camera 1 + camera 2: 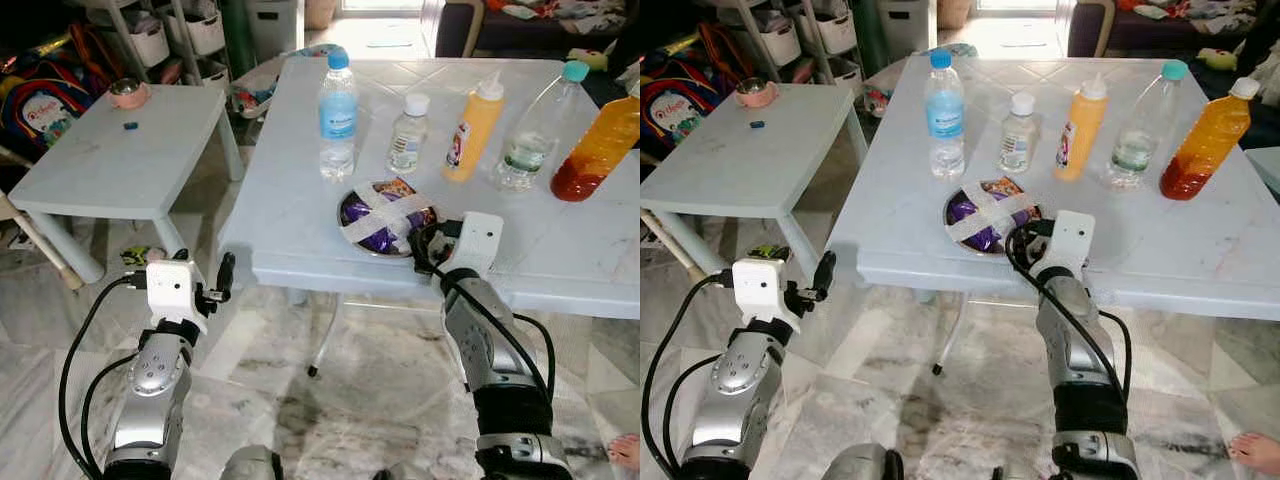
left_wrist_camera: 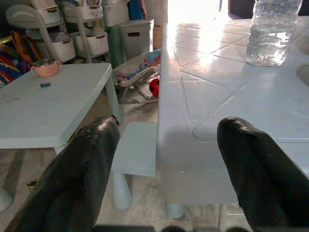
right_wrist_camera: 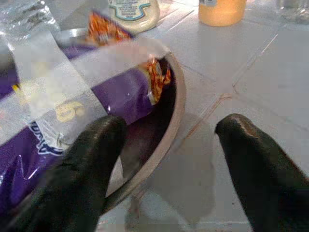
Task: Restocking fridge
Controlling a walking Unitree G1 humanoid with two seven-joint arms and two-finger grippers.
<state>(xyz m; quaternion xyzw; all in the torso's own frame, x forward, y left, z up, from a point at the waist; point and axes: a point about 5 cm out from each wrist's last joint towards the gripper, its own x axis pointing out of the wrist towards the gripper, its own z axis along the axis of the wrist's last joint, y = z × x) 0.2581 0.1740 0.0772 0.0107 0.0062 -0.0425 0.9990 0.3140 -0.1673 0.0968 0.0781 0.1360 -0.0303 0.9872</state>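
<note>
At the near edge of the table, right gripper spread wide, one finger inside the rim of the taped bowl, the other outside, holding nothing yet; risk of tipping or dragging the bowl off that edge if closed off-centre; bottles well behind, room there; left gripper open, empty, off the left corner.

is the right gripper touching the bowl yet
Cannot tell. In the right wrist view the open right gripper straddles the bowl rim, one finger over its inside, but contact isn't plain.
</note>
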